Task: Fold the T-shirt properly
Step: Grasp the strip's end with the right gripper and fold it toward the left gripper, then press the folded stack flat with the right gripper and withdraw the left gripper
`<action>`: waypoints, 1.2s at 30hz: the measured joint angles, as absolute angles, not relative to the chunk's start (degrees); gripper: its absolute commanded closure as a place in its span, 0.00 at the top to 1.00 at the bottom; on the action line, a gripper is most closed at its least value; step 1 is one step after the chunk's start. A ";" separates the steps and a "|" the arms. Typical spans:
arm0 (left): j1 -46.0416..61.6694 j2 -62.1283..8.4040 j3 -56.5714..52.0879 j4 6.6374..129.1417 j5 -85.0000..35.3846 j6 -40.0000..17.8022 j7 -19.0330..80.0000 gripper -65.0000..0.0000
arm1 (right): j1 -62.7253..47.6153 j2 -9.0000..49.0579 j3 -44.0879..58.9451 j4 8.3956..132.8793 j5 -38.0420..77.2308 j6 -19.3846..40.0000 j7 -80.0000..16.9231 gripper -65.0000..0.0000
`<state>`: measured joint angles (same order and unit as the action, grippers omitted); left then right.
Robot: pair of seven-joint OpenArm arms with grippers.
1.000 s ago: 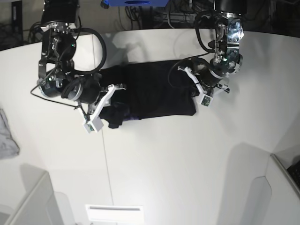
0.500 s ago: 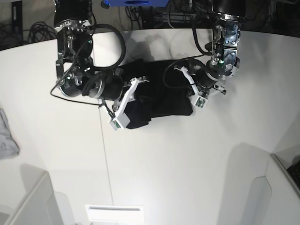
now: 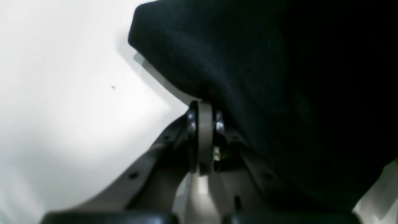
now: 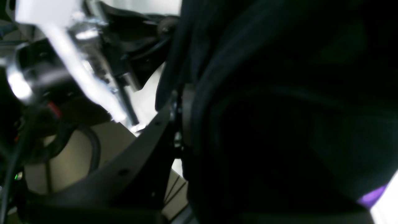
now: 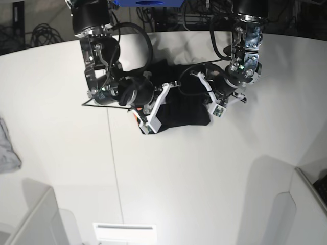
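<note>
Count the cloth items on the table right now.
2: the T-shirt at the table's far middle between both arms, and a grey cloth at the base view's left edge, partly cut off. More may be hidden.

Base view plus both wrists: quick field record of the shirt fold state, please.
garment: black T-shirt, bunched into a compact dark pile on the white table
print: purple patch showing at the cloth edge in the right wrist view
left gripper: jaws shut on the T-shirt edge
right gripper: jaws closed on black cloth, over the pile's near-left side
arm spacing: both arms close together above the shirt
other item: grey cloth at the table's left edge, apart from the shirt
</note>
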<state>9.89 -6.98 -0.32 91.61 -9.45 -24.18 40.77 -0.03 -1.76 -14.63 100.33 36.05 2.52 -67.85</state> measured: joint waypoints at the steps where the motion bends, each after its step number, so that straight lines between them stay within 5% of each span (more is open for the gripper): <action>1: 9.89 -6.98 -0.32 91.61 -9.43 -24.16 40.80 0.00 | 0.16 -2.04 -14.63 99.72 36.05 2.52 -66.83 0.00; 22: 11.44 -6.68 -9.74 91.66 -11.00 -25.52 41.15 0.00 | 3.55 -3.31 -17.89 88.64 36.29 -0.25 -61.28 0.00; 36: 16.10 -6.72 -32.32 91.66 -11.38 -40.42 41.19 0.00 | 3.29 -3.33 -17.91 88.75 36.36 -0.58 -61.49 0.00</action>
<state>16.10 -6.72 -32.32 91.66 -11.38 -40.42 41.19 3.29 -3.33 -17.91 88.75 36.36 -0.58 -61.49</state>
